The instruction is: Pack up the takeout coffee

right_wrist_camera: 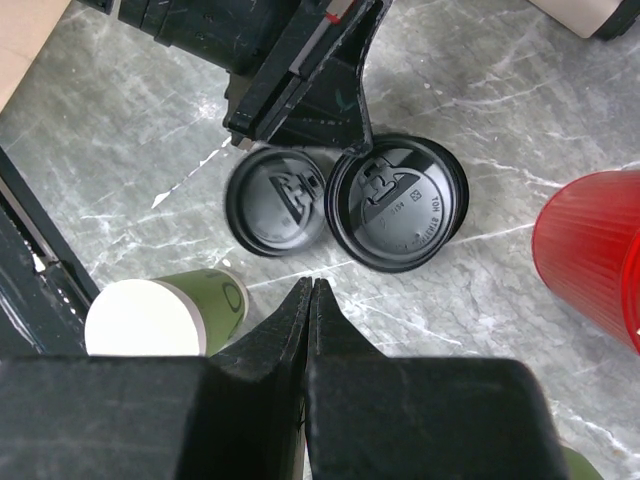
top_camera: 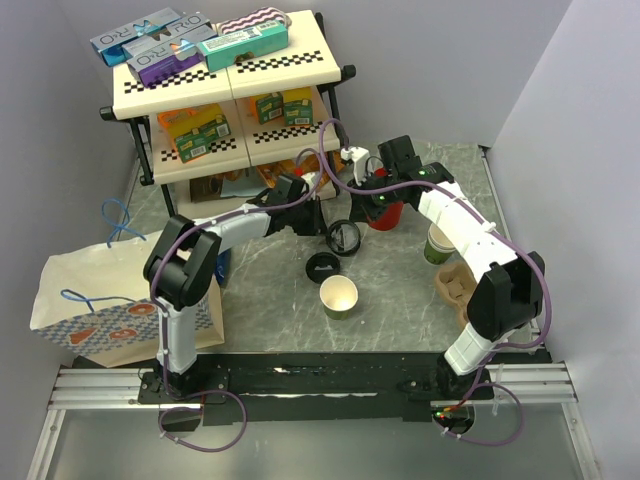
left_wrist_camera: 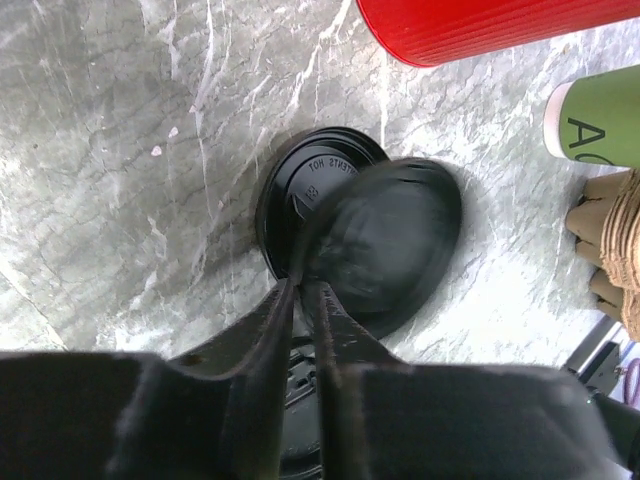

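Mid-desk, the black lid (right_wrist_camera: pixel 398 203) is clamped at its rim by the left gripper (left_wrist_camera: pixel 305 288); it is blurred, probably tilted up. The right gripper (right_wrist_camera: pixel 308 292) is pressed together, empty. The green cup (top_camera: pixel 339 297), cream inside, stands open nearer the near edge. Cup light and crushable: hold the wall gently. Lid thin and slick: pinch the rim.

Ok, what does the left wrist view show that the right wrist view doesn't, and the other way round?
Only the left wrist view shows the cardboard carrier, at its right edge. Only the right wrist view shows the open green cup, cream inside, and the right gripper, shut on nothing. Both show the left gripper pinching the held black lid by its rim, the second black lid flat on the marble table, and the red cup.
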